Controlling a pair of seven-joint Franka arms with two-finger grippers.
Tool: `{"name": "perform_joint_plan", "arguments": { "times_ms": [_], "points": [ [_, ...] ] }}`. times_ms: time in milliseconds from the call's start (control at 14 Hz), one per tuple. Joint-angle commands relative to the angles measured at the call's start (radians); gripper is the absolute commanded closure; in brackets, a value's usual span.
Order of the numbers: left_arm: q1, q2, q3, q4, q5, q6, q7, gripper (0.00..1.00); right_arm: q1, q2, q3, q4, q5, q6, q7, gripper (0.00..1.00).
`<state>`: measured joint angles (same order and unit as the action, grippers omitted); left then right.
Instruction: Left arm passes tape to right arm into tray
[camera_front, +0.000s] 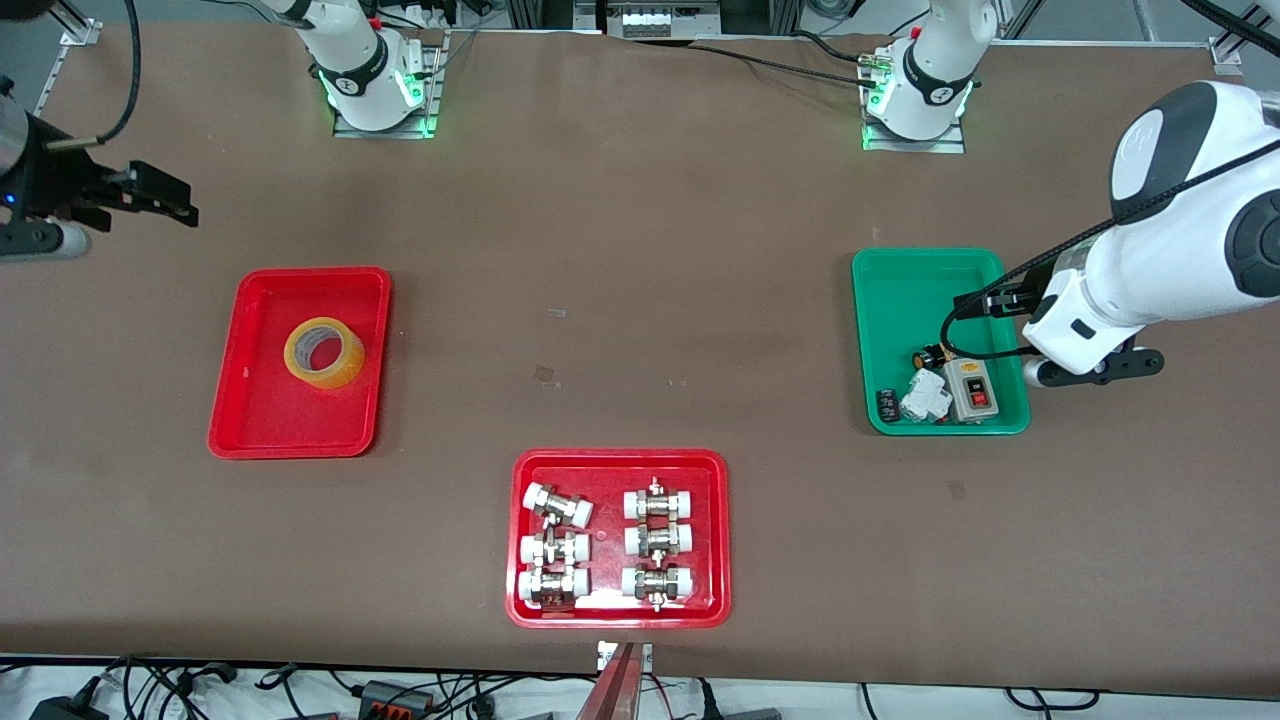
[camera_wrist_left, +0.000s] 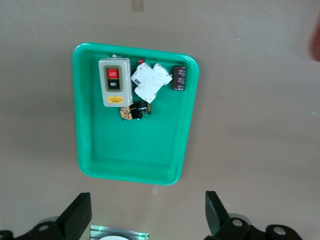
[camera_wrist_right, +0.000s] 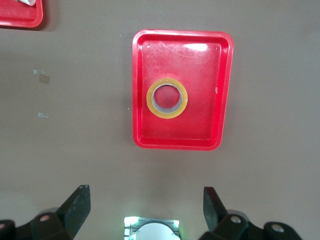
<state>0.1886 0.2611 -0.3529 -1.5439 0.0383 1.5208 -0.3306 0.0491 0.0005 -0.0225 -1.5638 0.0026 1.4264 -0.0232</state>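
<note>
You have the tape (camera_front: 324, 352) lying flat inside the plain red tray (camera_front: 250, 420), toward the right arm's end of the table (camera_front: 640, 250); its yellow ring rests on the tray floor, roughly central, with nothing gripping it. In the right wrist view the tape (camera_wrist_right: 167, 98) sits clear of every wall of the tray (camera_wrist_right: 141, 90).

Your right pincer (camera_front: 150, 198) hangs in the air over the table at that same end, its 2 fingers (camera_wrist_right: 75, 207) spread wide apart and holding nothing.

Your left pincer (camera_front: 1095, 368) hovers by the edge of the green tray (camera_front: 880, 290) at the left arm's end; its fingers (camera_wrist_left: 77, 216) also stand well apart and carry nothing. That green tray holds a grey switch box (camera_wrist_left: 114, 81), a white part (camera_wrist_left: 150, 81) and some small dark pieces.

A second red tray (camera_front: 718, 530), nearest the front camera, carries 6 white-capped metal fittings (camera_front: 556, 506) in 2 columns.
</note>
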Motion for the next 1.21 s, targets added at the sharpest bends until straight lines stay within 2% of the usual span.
{"name": "perform_joint_plan", "arguments": {
  "times_ms": [0, 71, 143, 286, 357, 500, 1143],
  "points": [
    [-0.165, -0.051, 0.25, -0.009, 0.006, 0.019, 0.082, 0.0, 0.009, -0.12, -0.002, -0.132, -0.016, 0.066, 0.032, 0.0],
    [-0.216, -0.051, 0.34, 0.016, 0.0, 0.016, 0.105, 0.0, 0.008, -0.143, -0.002, -0.163, -0.016, 0.083, 0.032, 0.0],
    [-0.215, -0.048, 0.354, 0.037, 0.002, 0.015, 0.12, 0.0, 0.008, -0.146, -0.002, -0.165, -0.016, 0.086, 0.032, 0.0],
    [-0.209, -0.09, 0.353, -0.002, 0.005, 0.004, 0.105, 0.0, -0.002, -0.12, -0.004, -0.138, -0.013, 0.101, 0.032, 0.0],
    [-0.209, -0.127, 0.353, -0.063, 0.003, 0.084, 0.119, 0.0, -0.005, -0.094, -0.005, -0.109, -0.012, 0.101, 0.032, 0.0],
    [-0.208, -0.253, 0.353, -0.267, 0.003, 0.255, 0.131, 0.0, -0.003, -0.082, -0.007, -0.078, -0.021, 0.133, 0.035, 0.0],
    [-0.195, -0.249, 0.351, -0.246, -0.003, 0.225, 0.179, 0.0, -0.003, -0.073, -0.007, -0.051, -0.01, 0.137, 0.02, 0.0]
  ]
}}
